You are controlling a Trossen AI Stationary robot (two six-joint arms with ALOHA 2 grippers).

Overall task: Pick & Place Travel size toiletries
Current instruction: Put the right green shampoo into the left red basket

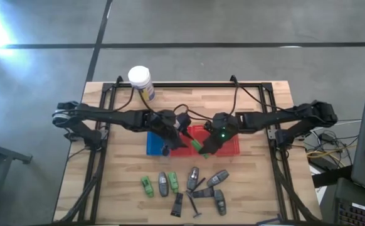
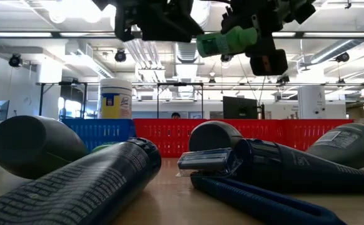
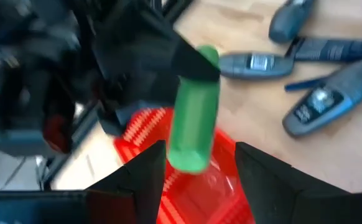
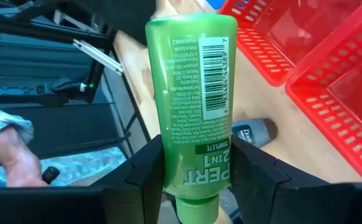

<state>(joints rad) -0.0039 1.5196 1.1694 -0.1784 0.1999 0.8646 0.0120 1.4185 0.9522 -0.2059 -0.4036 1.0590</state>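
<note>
The left gripper (image 1: pixel 167 150), fingers spread and empty, hovers over the red basket. Beside it, the right gripper (image 1: pixel 198 146) pinches a green bottle (image 1: pixel 195 145) above the red basket, its long axis pointing toward the left gripper.

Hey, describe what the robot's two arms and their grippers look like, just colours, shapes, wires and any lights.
Both arms are dark, nearly black, built of slim jointed segments with chunky rounded shoulders. The left gripper and right gripper each end in two flat, angular black fingers. Thin black cables loop above both wrists. A small green light glows on the right wrist, and a red part shows on the gripper seen in the low view.
</note>
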